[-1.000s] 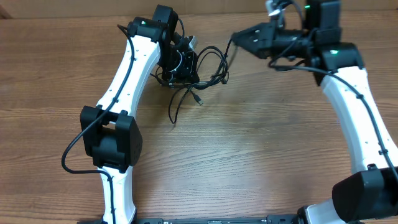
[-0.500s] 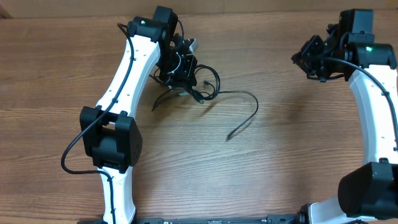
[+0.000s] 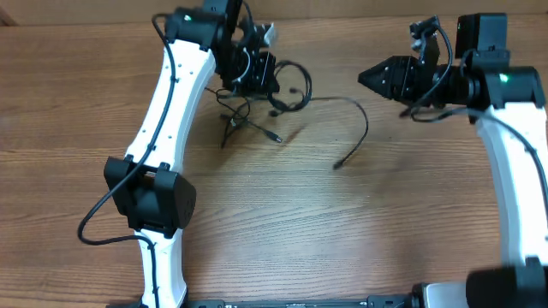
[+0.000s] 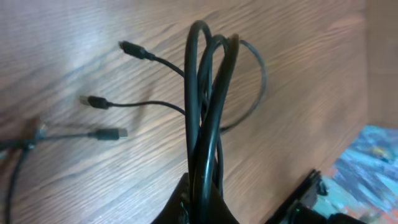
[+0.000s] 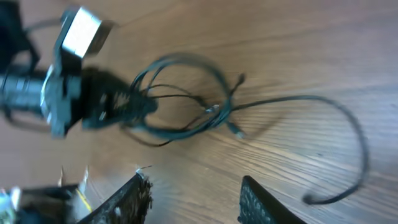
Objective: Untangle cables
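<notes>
Clamping the looped cables (image 4: 208, 106) are the left gripper (image 4: 200, 198) jaws; the right gripper (image 5: 194, 190) jaws stand apart, empty.

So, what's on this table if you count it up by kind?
white robot arms: 2, the left arm and the right arm
grippers: 2, the left gripper shut on the cables, the right gripper open
tangle of black cables: 1; the cords in it cannot be counted
total: 5
</notes>
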Controlling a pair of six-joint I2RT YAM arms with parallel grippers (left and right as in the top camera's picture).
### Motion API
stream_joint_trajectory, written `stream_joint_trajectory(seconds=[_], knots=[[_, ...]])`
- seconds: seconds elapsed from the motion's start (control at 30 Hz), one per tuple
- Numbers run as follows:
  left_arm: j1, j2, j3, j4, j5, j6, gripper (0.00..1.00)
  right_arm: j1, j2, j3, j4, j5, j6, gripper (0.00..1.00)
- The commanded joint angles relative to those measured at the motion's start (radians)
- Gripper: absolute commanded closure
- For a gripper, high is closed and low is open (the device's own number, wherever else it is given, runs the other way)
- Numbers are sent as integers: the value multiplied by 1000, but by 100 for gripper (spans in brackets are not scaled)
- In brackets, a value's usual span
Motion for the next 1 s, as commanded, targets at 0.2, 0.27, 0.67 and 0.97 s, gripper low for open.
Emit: stream_joint_trajectory(seconds=[0.2,0.27,0.67,0.97], knots=[[0,-45,275,-169,46,-256,96,134,-60,5,13,135,241,58],[0,-45,272,-180,33,-338,96,164,-49,-5,24,209,313,60],[41,-45,267,-312,102,-213,96,296,-6,-30,-14,69,-558,63],[17,-42,246,-311,-157,-214,93,241,2,-30,11,278,-243,60]])
